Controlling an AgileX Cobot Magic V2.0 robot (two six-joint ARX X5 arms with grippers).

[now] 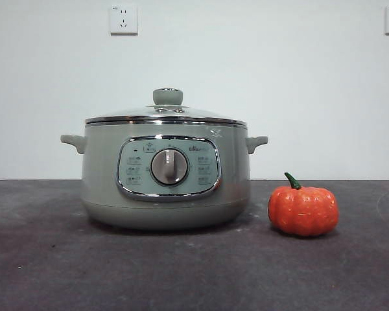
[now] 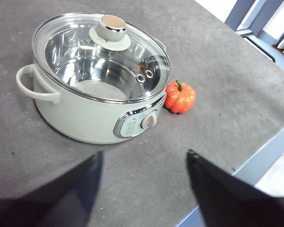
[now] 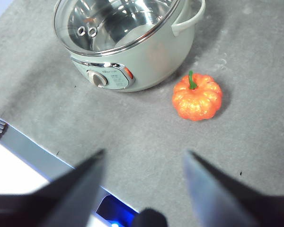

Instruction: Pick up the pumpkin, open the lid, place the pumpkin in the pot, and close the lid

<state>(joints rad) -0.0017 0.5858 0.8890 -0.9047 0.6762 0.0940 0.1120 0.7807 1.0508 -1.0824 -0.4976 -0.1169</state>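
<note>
Sitting just beside the big sage-green electric pot (image 1: 165,181), small glossy orange ribbed pumpkin (image 1: 303,210), domed glass lid (image 1: 165,113) on. Left tool (image 2: 144,163) and right tool (image 3: 143,161) both spread wide, holding nothing, up off the dark grey desk (image 1: 194,272).

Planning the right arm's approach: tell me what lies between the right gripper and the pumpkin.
Only bare grey table between the right gripper and the pumpkin, per the right wrist view.

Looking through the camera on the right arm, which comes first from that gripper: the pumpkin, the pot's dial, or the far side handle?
From the right gripper, jaws open above the table:
1. The pumpkin, on the mat beside the pot.
2. The dial, on the pot's front panel.
3. The side handle, on the pot's far side.
</note>
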